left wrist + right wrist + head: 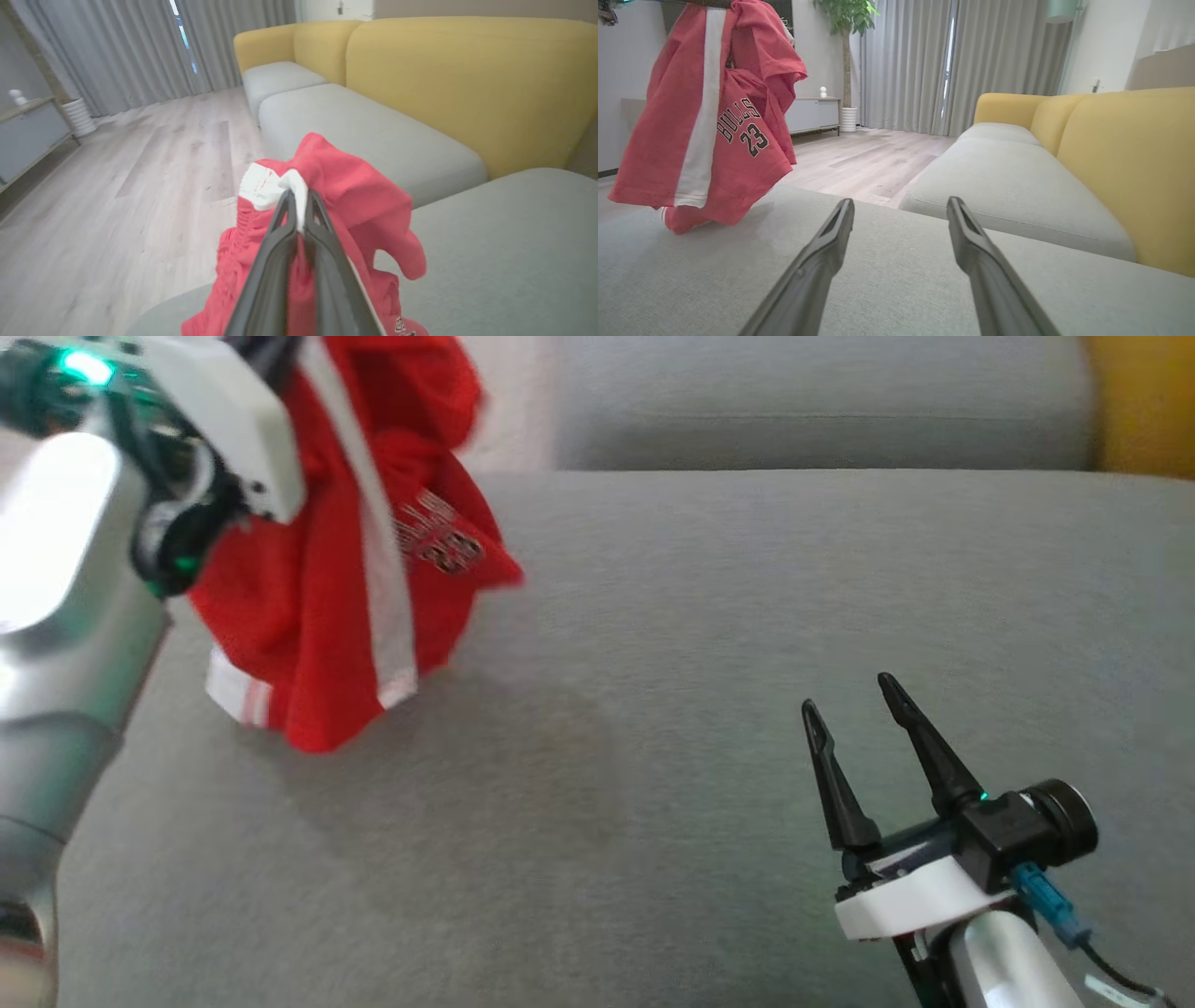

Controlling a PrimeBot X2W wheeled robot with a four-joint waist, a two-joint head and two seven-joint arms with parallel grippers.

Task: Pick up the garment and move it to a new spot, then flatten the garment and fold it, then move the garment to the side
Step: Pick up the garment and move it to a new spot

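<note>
garment [299, 644] top past the head view's upper edge, lettering [437, 534] blurred

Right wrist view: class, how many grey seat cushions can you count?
3. The near cushion lies under the right gripper; the middle cushion runs along the yellow backrest; the far cushion sits beyond it. More may be hidden.

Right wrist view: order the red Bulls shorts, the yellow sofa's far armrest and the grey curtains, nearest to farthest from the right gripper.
1. red Bulls shorts, hanging at left.
2. yellow sofa's far armrest, right of centre.
3. grey curtains, back wall.
</note>
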